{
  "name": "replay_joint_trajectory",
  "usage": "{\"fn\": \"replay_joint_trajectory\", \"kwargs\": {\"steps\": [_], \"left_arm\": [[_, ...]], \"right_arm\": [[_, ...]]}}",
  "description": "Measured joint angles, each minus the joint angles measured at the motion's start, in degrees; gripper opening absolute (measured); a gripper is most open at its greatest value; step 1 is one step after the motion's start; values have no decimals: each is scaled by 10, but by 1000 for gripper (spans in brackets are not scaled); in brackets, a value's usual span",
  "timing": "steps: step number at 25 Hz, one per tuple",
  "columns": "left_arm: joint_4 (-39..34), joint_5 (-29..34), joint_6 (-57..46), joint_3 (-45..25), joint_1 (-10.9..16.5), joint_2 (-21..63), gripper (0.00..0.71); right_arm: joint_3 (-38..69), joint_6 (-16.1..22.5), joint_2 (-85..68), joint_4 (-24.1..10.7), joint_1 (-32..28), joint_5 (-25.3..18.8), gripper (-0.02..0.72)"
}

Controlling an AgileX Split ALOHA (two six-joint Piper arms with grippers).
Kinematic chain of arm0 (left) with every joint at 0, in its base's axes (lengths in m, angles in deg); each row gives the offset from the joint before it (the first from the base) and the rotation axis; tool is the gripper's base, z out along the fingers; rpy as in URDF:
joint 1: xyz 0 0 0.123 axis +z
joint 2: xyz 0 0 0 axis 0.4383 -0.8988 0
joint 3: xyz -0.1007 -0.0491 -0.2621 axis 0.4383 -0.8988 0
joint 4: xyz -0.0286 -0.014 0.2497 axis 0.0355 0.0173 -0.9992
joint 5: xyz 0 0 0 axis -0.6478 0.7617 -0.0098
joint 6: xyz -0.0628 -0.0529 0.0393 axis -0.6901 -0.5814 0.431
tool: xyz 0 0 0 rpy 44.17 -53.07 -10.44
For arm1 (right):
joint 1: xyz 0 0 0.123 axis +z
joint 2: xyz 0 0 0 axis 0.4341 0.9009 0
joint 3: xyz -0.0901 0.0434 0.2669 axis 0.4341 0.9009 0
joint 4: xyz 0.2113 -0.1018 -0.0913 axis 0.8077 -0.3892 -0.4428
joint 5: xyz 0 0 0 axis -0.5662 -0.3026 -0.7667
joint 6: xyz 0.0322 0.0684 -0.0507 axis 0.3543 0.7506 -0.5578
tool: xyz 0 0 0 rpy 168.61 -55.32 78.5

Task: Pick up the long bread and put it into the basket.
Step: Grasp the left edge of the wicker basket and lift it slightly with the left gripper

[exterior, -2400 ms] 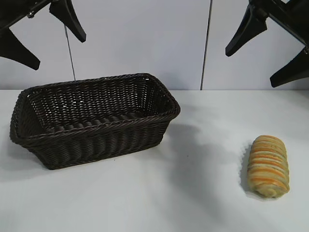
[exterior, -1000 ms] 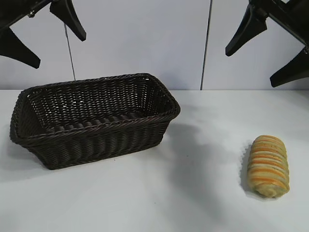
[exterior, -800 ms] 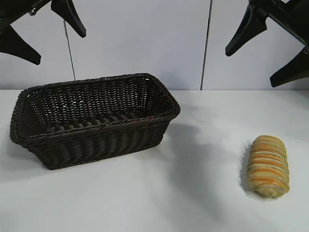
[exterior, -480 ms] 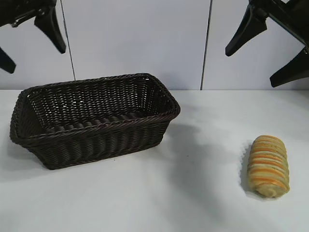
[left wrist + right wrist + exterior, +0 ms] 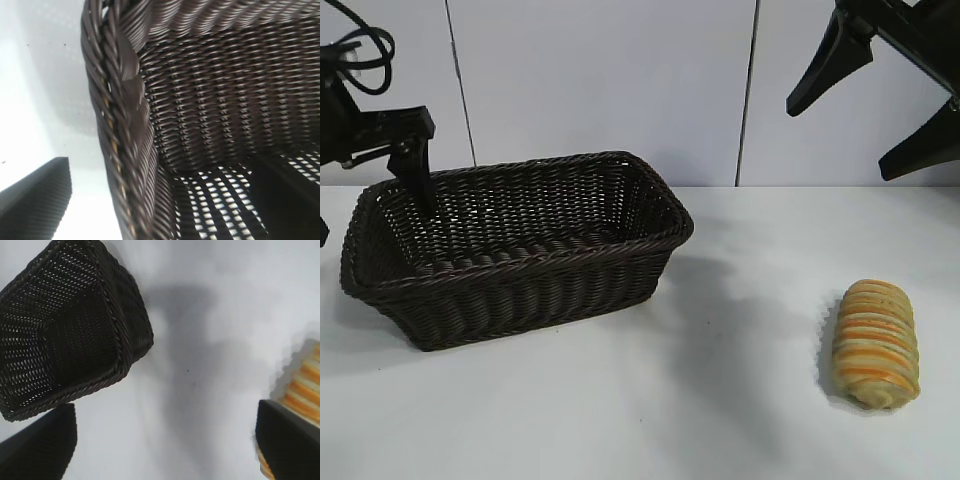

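Observation:
The long bread (image 5: 876, 343), a golden loaf with orange and pale ridges, lies on the white table at the right, touched by nothing. The dark woven basket (image 5: 520, 262) stands at the left, with nothing visible inside it. My left gripper (image 5: 372, 220) is low at the basket's left end and open, straddling its end wall (image 5: 120, 100). One finger (image 5: 418, 165) is inside and the other (image 5: 35, 200) outside over the table. My right gripper (image 5: 836, 142) hangs high at the upper right, open and empty. Its wrist view shows the bread (image 5: 305, 385) beside one finger (image 5: 290, 440).
The white table (image 5: 720, 400) runs from the basket to the bread. A pale panelled wall (image 5: 620, 80) stands behind. The right wrist view takes in the basket (image 5: 75, 325) from above.
My left gripper has come down from the upper left to the basket's left end, still open. The right arm, the bread and the basket have not moved.

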Motion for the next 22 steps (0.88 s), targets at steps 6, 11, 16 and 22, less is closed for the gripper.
{"fn": "replay_joint_trajectory", "kwargs": {"steps": [6,11,16,22], "left_arm": [[0,-15,0,0,0,-13,695],[1,-27,-2,0,0,-14,547],[-1,-27,-2,0,0,-25,249],[13,-30,-14,1,1,-25,108]], "right_arm": [[0,0,0,1,0,0,695],[0,0,0,1,0,0,695],[0,0,0,1,0,0,695],[0,0,0,1,0,-2,695]]}}
